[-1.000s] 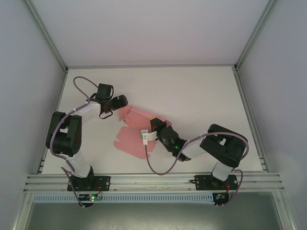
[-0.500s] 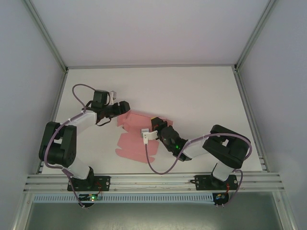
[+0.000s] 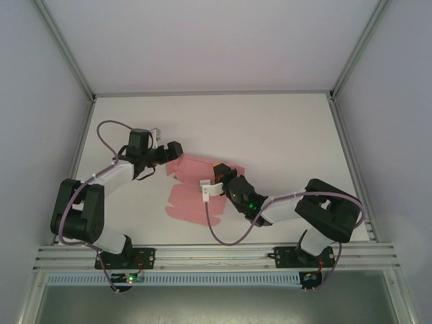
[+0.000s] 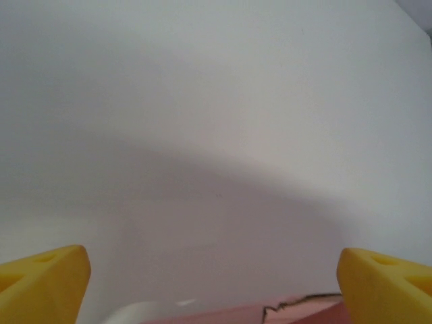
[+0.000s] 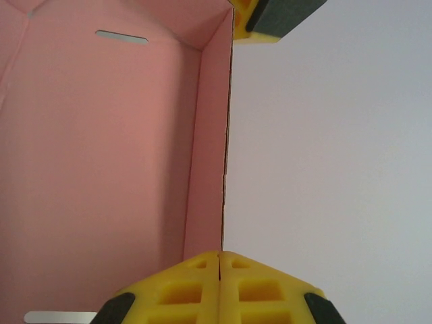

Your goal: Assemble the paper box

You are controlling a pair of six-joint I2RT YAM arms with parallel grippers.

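The paper box (image 3: pixel 189 199) is pink card, partly folded, lying mid-table between the two arms. In the right wrist view its floor (image 5: pixel 101 155) is flat and one side wall stands upright. My right gripper (image 3: pixel 217 174) is shut, its yellow fingertips (image 5: pixel 220 270) pinching the top edge of that wall. My left gripper (image 3: pixel 174 152) hovers at the box's far left corner, open, with its yellow fingertips far apart (image 4: pixel 214 287) and nothing between them. A strip of the pink card (image 4: pixel 304 312) shows just below it. One left finger (image 5: pixel 270 17) appears beyond the wall's far end.
The white table (image 3: pixel 283 135) has free room to the far side and right of the box. Grey enclosure walls stand on three sides, and an aluminium rail (image 3: pixel 216 255) runs along the near edge. Two slots (image 5: pixel 121 37) are cut in the card floor.
My left gripper has swung down and right toward the box's far left corner, and its jaws have widened. The right arm's elbow has drifted right while its gripper stays shut on the wall.
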